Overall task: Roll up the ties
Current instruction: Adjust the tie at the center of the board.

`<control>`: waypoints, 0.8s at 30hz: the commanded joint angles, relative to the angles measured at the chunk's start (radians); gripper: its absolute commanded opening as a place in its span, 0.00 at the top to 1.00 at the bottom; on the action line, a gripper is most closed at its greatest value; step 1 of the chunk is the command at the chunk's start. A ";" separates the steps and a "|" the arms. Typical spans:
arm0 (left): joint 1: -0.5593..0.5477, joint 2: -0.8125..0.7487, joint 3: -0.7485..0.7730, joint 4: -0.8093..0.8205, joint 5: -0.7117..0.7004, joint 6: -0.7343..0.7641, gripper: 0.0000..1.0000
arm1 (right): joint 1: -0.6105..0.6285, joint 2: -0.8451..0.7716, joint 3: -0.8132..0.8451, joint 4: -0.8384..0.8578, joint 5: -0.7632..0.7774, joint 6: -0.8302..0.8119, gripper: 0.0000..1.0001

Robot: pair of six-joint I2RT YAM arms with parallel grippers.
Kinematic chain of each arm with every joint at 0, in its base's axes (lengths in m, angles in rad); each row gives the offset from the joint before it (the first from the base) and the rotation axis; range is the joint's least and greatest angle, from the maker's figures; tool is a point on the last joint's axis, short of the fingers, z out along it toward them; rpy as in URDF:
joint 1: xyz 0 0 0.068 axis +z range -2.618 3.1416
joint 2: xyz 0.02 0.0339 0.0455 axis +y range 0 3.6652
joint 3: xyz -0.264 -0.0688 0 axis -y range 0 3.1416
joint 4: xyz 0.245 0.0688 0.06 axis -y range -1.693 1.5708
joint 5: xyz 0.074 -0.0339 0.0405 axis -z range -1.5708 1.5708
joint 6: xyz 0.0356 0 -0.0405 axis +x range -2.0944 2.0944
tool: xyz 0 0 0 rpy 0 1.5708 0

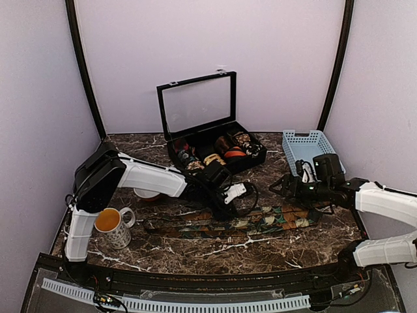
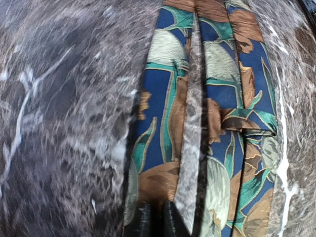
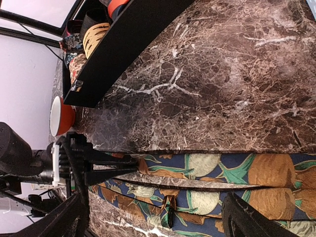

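Top external shows you the ties [image 1: 267, 220] laid flat, lengthwise across the worktop [image 1: 195, 251], likely so a roll can start from one end. Left wrist: your left tool [image 2: 155, 219] is pinched narrow on one strip's edge, probably to smooth it flat as it slides along. Right wrist: your right tool [image 3: 155, 205] hovers wide above the ties, holding nothing, placed to steady them.

Glossy brown marble-look table [image 1: 195, 251], smooth printed cloth ties [image 1: 273, 218], perhaps silky; blue plastic basket [image 1: 311, 147]
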 commanded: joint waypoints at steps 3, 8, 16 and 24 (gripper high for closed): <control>0.044 -0.188 -0.162 -0.214 -0.107 0.073 1.00 | -0.022 0.011 -0.025 0.032 -0.012 -0.003 0.07; 0.092 -0.407 -0.401 -0.278 -0.225 0.136 1.00 | -0.051 -0.009 -0.048 0.027 -0.021 -0.011 0.07; 0.152 -0.552 -0.408 -0.291 -0.144 0.112 0.43 | -0.079 -0.015 -0.059 0.049 -0.039 -0.014 0.08; 0.072 -0.322 -0.116 0.004 0.007 -0.002 0.36 | -0.078 -0.029 -0.058 0.049 -0.038 -0.014 0.09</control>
